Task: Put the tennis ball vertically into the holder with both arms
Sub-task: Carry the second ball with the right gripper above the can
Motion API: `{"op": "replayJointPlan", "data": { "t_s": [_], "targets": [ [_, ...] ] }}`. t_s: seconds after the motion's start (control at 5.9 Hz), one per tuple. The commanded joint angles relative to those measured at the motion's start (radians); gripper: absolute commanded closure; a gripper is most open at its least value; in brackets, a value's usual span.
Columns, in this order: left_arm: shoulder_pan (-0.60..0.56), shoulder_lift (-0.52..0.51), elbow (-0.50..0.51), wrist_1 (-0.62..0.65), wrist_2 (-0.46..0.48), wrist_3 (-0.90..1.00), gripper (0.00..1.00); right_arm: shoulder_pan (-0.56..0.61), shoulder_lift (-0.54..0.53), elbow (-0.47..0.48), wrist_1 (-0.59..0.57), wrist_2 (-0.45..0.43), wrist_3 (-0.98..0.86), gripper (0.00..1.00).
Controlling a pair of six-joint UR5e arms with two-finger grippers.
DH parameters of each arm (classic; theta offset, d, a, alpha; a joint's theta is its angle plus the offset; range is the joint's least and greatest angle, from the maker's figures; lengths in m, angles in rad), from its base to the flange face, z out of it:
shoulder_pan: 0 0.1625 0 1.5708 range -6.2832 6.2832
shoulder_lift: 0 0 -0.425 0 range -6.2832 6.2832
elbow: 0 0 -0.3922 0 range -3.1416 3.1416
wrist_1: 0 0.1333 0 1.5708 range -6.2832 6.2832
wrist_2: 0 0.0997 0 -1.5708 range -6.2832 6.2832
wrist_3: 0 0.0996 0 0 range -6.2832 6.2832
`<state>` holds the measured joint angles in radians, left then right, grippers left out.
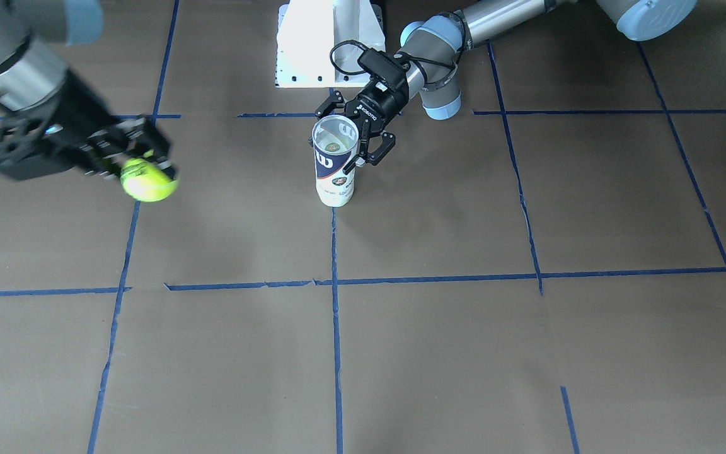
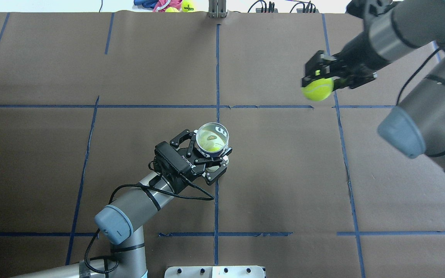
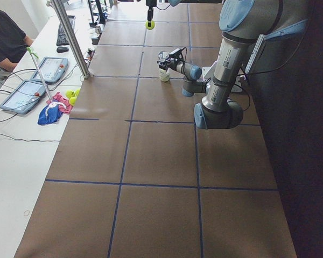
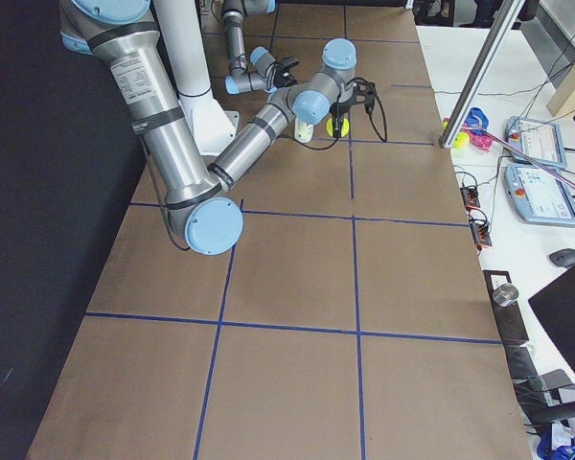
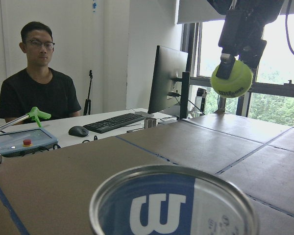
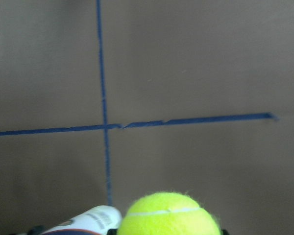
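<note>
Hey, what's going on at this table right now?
The left hand grips the clear can near its rim, and the can stands upright on the table. The right hand holds a tennis ball in the air, well off to the side. The ball is not yet above the can's open mouth.

The left arm [image 2: 129, 208] reaches out low over the bench [image 2: 284, 173], its forearm near level. Its wrist is turned so that its pincer [image 2: 211, 153] lies sideways, fingers spread wide and clamped on either side of the holder [image 2: 211, 136]. The right arm [image 2: 408, 34] comes in high. Its pincer [image 2: 319, 82] points down, raised well above the bench and closed on the tennis ball [image 2: 317, 90], well apart from the left pincer.
</note>
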<state>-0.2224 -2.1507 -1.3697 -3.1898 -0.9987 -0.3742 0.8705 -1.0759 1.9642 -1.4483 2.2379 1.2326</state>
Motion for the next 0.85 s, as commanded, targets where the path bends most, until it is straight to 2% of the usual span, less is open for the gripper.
{"op": "replayJointPlan", "data": {
  "t_s": [0.0,0.17,0.51,0.68],
  "targets": [
    [0.0,0.0,0.003,0.001,0.0,0.001,0.13,-0.269,0.189,0.002,-0.003,-0.291,0.314,0.99],
    [0.0,0.0,0.003,0.001,0.0,0.0,0.13,-0.322,0.212,-0.007,-0.004,-0.361,0.336,0.99],
    [0.001,0.0,0.003,0.001,0.0,0.001,0.13,-0.335,0.202,-0.008,-0.004,-0.362,0.329,0.98],
    [0.0,0.0,0.003,0.001,0.0,0.001,0.13,-0.335,0.199,-0.008,-0.004,-0.362,0.326,0.93]
  ]
}}
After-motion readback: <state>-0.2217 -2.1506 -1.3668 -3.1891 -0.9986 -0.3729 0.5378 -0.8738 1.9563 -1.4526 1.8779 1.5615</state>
